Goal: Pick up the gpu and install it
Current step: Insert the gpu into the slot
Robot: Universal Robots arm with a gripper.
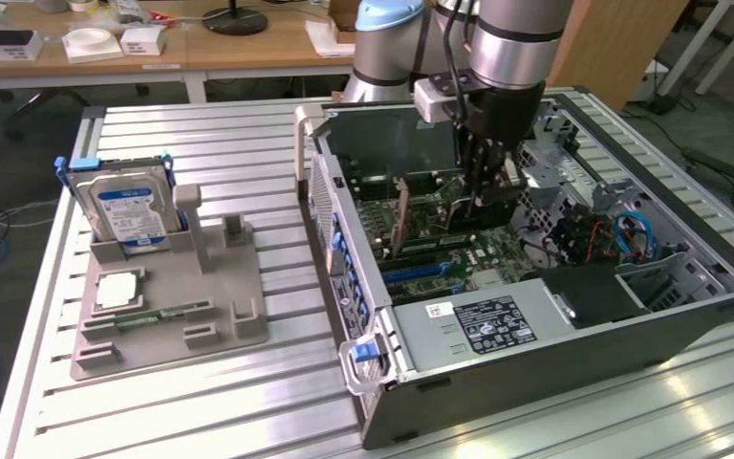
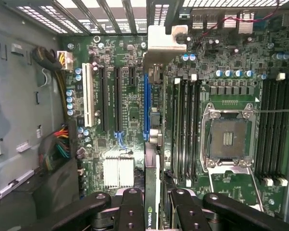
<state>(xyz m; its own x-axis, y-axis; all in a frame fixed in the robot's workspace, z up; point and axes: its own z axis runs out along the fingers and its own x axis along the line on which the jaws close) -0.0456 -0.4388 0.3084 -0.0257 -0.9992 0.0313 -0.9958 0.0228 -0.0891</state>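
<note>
Wrist view: the gpu (image 2: 153, 159) is being clenched edge-on by the gripper (image 2: 156, 211), just above the motherboard (image 2: 231, 72) and close by its blue slot (image 2: 146, 106). Exterior view: the arm is being held inside the computer case (image 1: 673, 316), at three o'clock from the hard drive (image 1: 127, 206).

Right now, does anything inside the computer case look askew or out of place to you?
Nothing stands out. The gpu is held straight in the gripper, running parallel to the blue slot; I see nothing loose or damaged.
</note>
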